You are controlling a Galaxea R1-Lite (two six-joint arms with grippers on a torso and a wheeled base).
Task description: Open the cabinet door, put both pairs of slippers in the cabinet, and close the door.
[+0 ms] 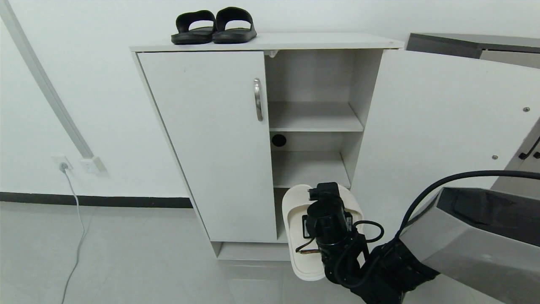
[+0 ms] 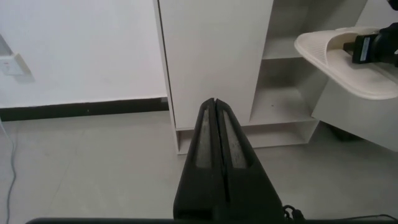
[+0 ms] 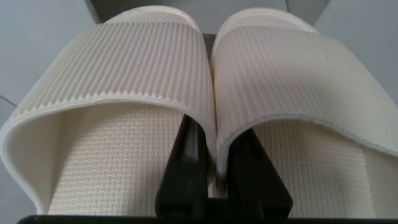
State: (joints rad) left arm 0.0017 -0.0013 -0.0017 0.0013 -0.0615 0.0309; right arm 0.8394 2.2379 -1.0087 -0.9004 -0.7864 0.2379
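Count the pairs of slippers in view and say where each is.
2. The black pair sits on top of the cabinet; the cream pair is held by the right claw before its open side.

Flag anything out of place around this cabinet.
The black slippers sit on the cabinet top, not inside. Nothing looks damaged or spilled; the cream slippers are held in the right gripper before the open shelves.

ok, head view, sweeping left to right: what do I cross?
wall socket → black slippers → door handle → white slippers → open door
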